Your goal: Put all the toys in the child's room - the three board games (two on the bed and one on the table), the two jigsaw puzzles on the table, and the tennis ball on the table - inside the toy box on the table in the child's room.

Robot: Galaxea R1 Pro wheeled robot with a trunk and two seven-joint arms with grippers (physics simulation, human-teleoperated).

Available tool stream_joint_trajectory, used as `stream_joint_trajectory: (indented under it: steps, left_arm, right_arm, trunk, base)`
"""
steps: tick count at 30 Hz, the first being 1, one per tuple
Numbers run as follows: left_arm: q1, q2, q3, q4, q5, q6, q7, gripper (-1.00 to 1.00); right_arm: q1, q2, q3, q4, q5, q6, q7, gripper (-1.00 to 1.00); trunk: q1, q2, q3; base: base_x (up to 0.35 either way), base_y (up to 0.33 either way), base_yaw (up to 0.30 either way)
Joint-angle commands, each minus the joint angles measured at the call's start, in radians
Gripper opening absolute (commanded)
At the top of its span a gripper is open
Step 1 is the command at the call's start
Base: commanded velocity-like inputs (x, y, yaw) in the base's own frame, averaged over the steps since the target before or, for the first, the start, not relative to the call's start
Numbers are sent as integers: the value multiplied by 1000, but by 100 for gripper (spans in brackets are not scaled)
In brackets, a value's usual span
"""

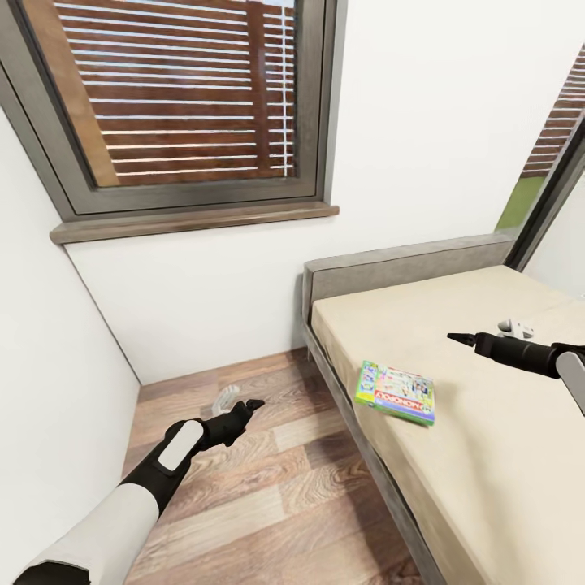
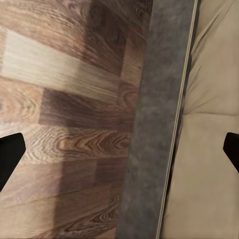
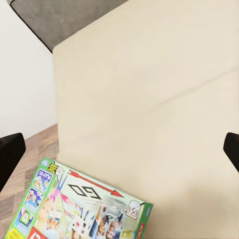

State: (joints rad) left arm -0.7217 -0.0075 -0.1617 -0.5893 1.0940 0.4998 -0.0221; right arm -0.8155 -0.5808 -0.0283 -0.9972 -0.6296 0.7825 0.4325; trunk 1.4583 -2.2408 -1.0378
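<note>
Monopoly board game lies flat on the bed near its floor-side edge. Right end effector hovers at its 2 o'clock, released, empty. Left end effector released, empty, straddling floor and bed frame.

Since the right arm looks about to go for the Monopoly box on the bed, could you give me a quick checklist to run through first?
1. Monopoly box lies flat on the bed, near its edge: ok.
2. Nothing on top of the box: ok.
3. Right gripper open and empty, per its wrist view: ok.
4. Right gripper over the box: not ok, it hovers beside it.
5. Left gripper away from the box, over the floor: ok.
6. Toy box location: cannot tell.
</note>
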Motion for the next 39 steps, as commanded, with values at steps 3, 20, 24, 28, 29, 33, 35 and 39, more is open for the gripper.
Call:
stream_joint_trajectory:
  steps: [3, 20, 24, 28, 29, 33, 35, 39]
  left_arm:
    - [-1, 0, -2, 0, 0, 2, -4, 100]
    - [-1, -2, -4, 0, -51, 2, -58, 100]
    - [0, -3, -5, 0, -55, 0, -78, 100]
    - [0, -4, -6, 0, -60, 0, -92, 100]
    - [0, -4, -6, 0, -66, -1, -99, 100]
    - [1, -5, -5, 1, -87, -7, -118, 100]
    - [3, -5, -4, 3, -113, -23, -142, 100]
    - [7, -6, -3, 9, -135, -49, -172, 100]
  right_arm:
    - [1, 0, -2, 0, 1, 6, 4, 100]
    - [3, 0, -2, -5, 1, 7, 4, 100]
    - [4, 0, -2, -10, 1, 17, 4, 100]
    - [4, -1, -2, -13, 1, 28, 5, 100]
    - [4, -1, -2, -15, 1, 33, 4, 100]
    - [4, -1, -2, -17, 1, 42, 4, 100]
    - [4, 0, -2, -19, 1, 48, 4, 100]
    - [4, 1, -2, -20, 1, 52, 3, 100]
  trunk:
    - [0, 0, -1]
    - [0, 0, -1]
    - [0, 0, -1]
    - [0, 0, -1]
    - [0, 0, -1]
    - [0, 0, -1]
    - [0, 0, -1]
    - [0, 0, -1]
  base:
    - [126, 3, -7]
    - [156, 1, -15]
    - [24, 0, -143]
    - [14, 0, -168]
    - [9, 0, -128]
    - [7, 0, -99]
    - [4, 0, -59]
    - [3, 0, -40]
